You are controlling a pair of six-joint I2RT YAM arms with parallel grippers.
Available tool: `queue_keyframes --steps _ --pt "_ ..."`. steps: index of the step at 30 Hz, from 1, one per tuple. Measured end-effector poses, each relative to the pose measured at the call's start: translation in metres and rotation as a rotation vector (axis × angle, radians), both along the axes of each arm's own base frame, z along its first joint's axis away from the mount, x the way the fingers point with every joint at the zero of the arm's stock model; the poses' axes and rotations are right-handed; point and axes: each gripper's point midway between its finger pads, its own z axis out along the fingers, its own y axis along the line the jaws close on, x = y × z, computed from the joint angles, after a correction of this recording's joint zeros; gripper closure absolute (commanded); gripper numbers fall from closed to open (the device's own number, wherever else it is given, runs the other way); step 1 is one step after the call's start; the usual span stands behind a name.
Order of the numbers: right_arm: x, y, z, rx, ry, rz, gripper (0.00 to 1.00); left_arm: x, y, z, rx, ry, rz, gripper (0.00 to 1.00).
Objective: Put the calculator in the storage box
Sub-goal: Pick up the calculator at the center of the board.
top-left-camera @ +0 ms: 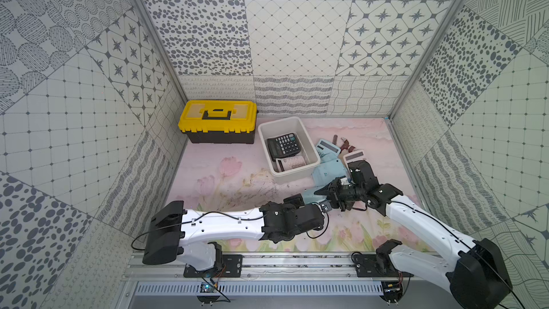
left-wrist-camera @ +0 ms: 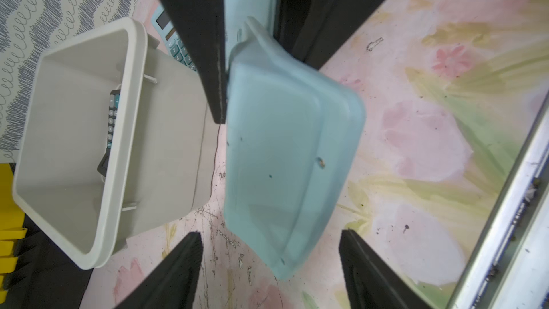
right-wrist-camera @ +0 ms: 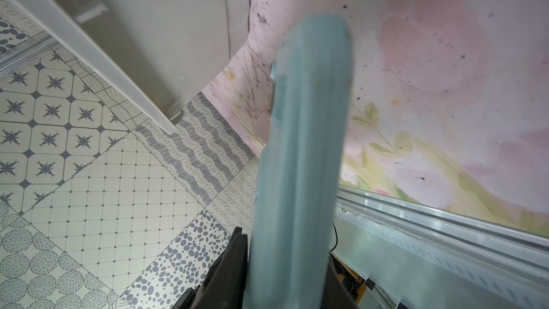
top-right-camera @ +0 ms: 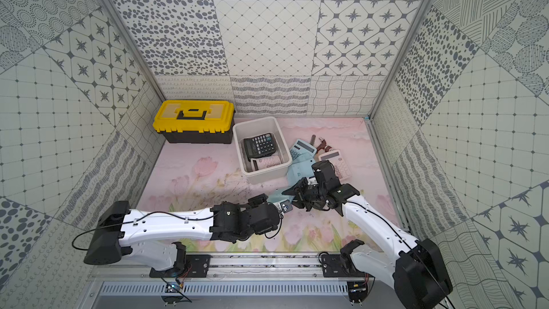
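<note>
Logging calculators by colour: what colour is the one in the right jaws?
Light blue; the held calculator shows best in the left wrist view.

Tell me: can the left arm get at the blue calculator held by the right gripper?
Likely yes: the blue calculator's free end lies between the left gripper's open fingers, nothing blocking.

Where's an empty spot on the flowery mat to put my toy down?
Free: the bare mat between the yellow toolbox, the storage box and the left arm. The box's other side is crowded: loose calculators, small tools, and a blue calculator held in the air.
</note>
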Motion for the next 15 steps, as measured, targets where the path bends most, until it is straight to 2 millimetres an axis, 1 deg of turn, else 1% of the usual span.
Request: queue_keyframes --steps 2,5,15 --pt "0.0 0.0 0.0 0.002 0.004 0.0 0.87 0.004 -0.001 -0.002 0.021 -0.025 0.0 0.44" --pt "0.0 0.0 0.001 0.007 0.012 -0.006 0.87 0.007 -0.005 -0.005 0.045 -0.052 -0.006 0.55" --pt "0.006 -0.003 0.0 0.009 0.044 -0.063 0.87 0.016 -0.011 -0.01 0.118 -0.141 -0.011 0.76"
